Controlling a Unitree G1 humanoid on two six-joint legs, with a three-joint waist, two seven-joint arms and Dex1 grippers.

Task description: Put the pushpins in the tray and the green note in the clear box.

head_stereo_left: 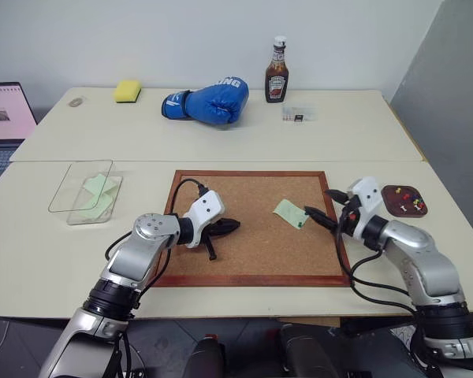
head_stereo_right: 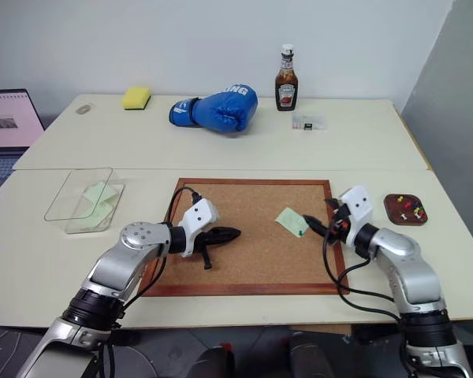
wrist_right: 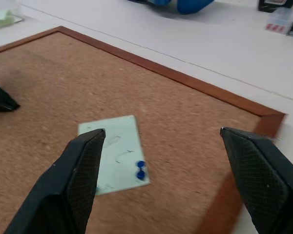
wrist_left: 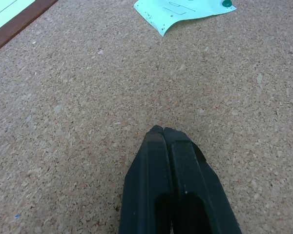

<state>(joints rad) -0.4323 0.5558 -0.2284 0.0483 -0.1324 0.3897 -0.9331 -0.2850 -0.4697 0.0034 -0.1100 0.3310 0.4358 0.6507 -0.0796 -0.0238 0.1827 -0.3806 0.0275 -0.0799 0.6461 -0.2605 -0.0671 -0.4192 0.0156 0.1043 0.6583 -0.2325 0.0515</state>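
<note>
A green note [head_stereo_left: 290, 213] lies on the right part of the cork board [head_stereo_left: 244, 256], held at its near corner by a pushpin [wrist_left: 226, 3]. Just right of the note, over the board's right edge, my right gripper [head_stereo_left: 322, 206] stands open and points at the note, with nothing between its fingers [wrist_right: 83, 170]. Over the board's left half my left gripper [head_stereo_left: 235, 224] is shut and empty. The dark tray [head_stereo_left: 394, 208] at the far right holds red and yellow pushpins [head_stereo_left: 412, 198]. At the left, the clear box [head_stereo_left: 67, 189] holds pale green slips [head_stereo_left: 98, 193].
On the far table stand a blue boxing glove [head_stereo_left: 209, 102], a sauce bottle [head_stereo_left: 277, 71], a yellow sponge [head_stereo_left: 128, 91] and a small clear packet [head_stereo_left: 299, 113]. A laptop [head_stereo_left: 4, 118] sits at the far left. A seam separates the two tables.
</note>
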